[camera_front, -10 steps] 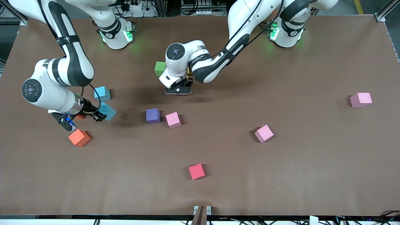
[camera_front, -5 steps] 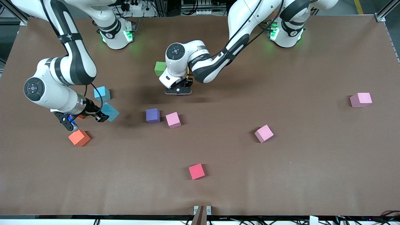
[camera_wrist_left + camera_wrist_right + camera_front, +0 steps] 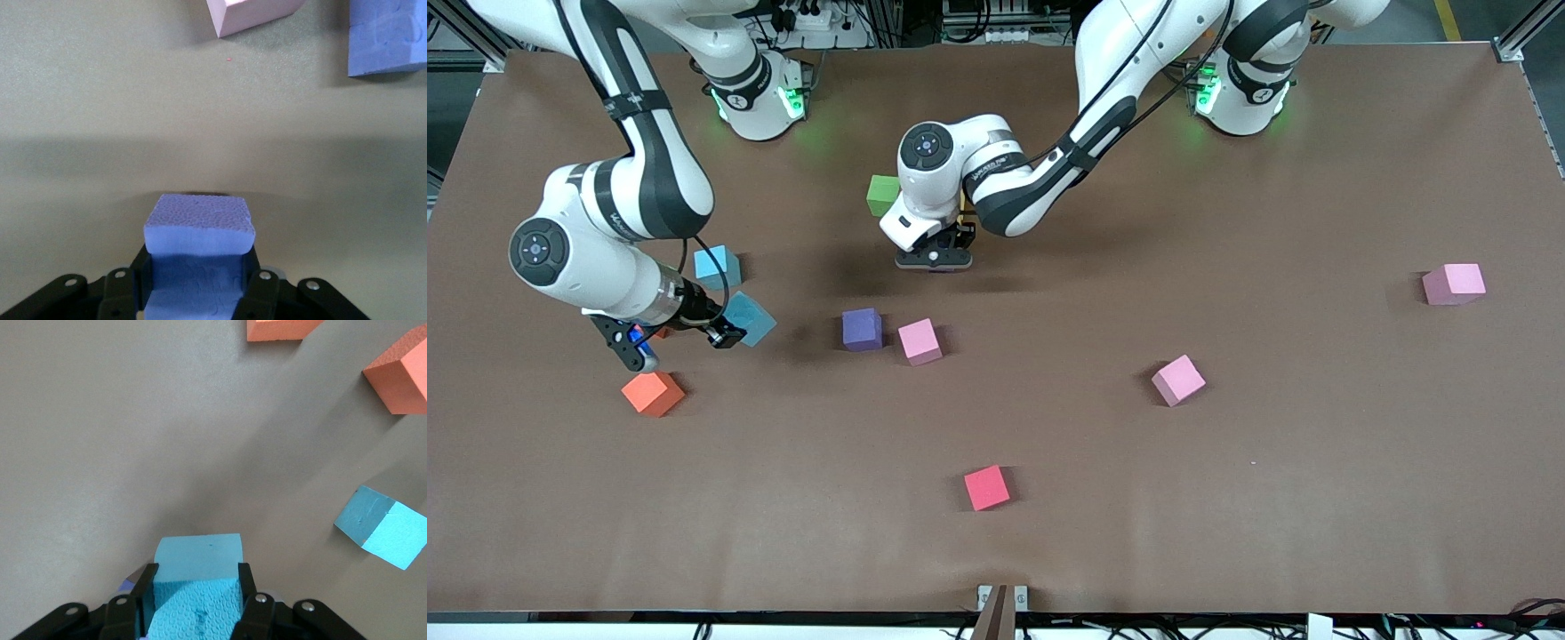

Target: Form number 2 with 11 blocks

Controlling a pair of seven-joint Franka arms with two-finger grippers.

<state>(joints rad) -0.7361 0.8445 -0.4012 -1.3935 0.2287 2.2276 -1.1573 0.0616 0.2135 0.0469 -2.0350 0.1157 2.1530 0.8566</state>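
On the brown table, your two arms each carry a cube while the number 2 is barely begun. The right gripper, over the table near the right arm's end, is clamped on a light blue block; the left gripper, low over the table beside the green block, is shut on a purple block. The other blocks lie scattered: three light pink, a hot pink, a second purple, a second blue, two orange-red, a green. The pitted faces suggest light foam that gives a little. You should pinch each cube across two flat opposite sides, mid-height, without crushing it.
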